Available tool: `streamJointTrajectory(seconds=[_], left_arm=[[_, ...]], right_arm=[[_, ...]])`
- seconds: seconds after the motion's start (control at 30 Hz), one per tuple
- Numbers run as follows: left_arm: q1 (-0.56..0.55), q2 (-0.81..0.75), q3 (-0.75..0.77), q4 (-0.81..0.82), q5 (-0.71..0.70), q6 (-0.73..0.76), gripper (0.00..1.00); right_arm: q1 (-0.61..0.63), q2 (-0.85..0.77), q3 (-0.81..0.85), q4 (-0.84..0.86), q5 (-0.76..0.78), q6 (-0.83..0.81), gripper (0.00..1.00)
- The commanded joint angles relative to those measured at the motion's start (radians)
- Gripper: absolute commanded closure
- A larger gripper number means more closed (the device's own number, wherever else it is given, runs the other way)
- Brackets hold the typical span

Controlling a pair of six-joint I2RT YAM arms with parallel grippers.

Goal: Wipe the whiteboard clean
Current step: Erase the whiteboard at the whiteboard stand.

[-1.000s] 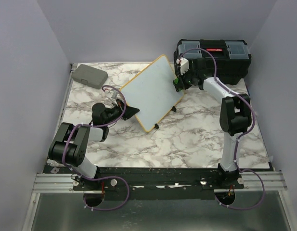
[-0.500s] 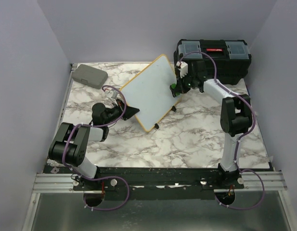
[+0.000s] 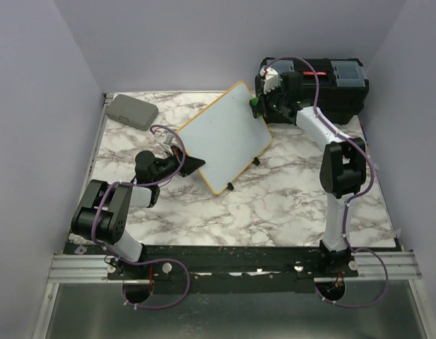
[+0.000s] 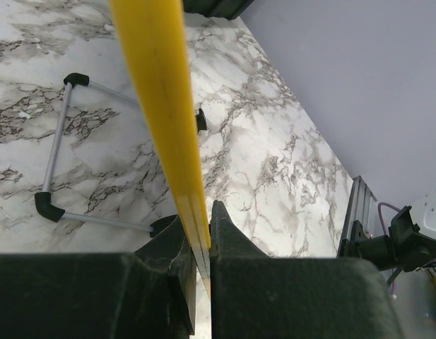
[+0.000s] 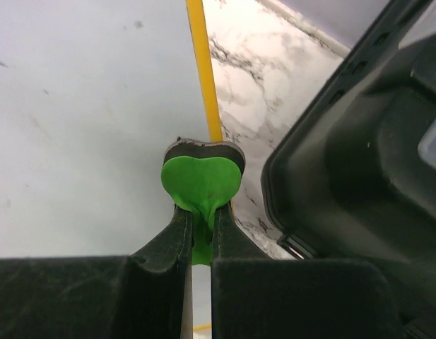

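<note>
The whiteboard (image 3: 223, 138), white with a yellow frame, stands tilted on the marble table. My left gripper (image 3: 191, 164) is shut on its left edge; the left wrist view shows the yellow frame (image 4: 165, 106) pinched between the two black fingers. My right gripper (image 3: 258, 106) is shut on a green heart-shaped eraser (image 5: 202, 183), which presses against the board's face (image 5: 83, 127) close to the yellow frame at its upper right edge. The eraser (image 3: 254, 104) shows as a green spot in the top view. The board's face looks blank apart from faint specks.
A black toolbox (image 3: 323, 85) stands at the back right, right behind my right gripper. A flat grey case (image 3: 131, 111) lies at the back left. The board's wire stand with black feet (image 4: 59, 162) rests on the table (image 3: 274, 198) under it.
My right gripper has carried the green eraser up the board's right edge, from beside the middle right to the upper right corner near the toolbox. The left arm has not moved.
</note>
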Motion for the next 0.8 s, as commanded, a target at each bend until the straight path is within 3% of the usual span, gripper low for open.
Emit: streamJointTrajectory(seconds=[0.0, 0.17, 0.37, 0.77], left_arm=[[-0.027, 0.002, 0.014, 0.026, 0.176, 0.013, 1.00], [-0.027, 0.008, 0.018, 0.032, 0.177, 0.010, 1.00], [-0.027, 0.009, 0.017, 0.034, 0.178, 0.008, 1.00], [-0.027, 0.007, 0.012, 0.031, 0.182, 0.010, 1.00]], right_arm=[[0.005, 0.018, -0.098, -0.075, 0.087, -0.121, 0.99], [0.000, -0.013, -0.217, -0.121, 0.064, -0.247, 0.99], [0.000, -0.018, -0.255, -0.138, -0.005, -0.266, 0.99], [0.000, 0.104, 0.113, -0.174, -0.067, -0.006, 0.99]])
